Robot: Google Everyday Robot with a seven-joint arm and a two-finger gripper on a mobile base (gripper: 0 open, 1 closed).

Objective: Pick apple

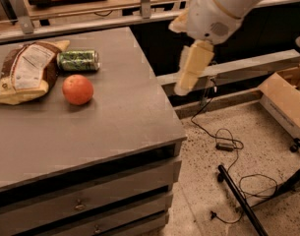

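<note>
The apple (77, 89), round and orange-red, lies on the grey table top (115, 132) toward its left side. My gripper (189, 73) hangs down from the white arm (223, 9) at the upper right. It is in the air just past the table's right edge, well to the right of the apple and a little higher. It holds nothing that I can see.
A green patterned can (78, 60) lies on its side just behind the apple. A brown-and-white bread bag (26, 72) lies to the apple's left. Drawers (80, 205) front the table. A cardboard box (285, 100), cables (228, 144) and a black stand leg (240, 200) are on the speckled floor at right.
</note>
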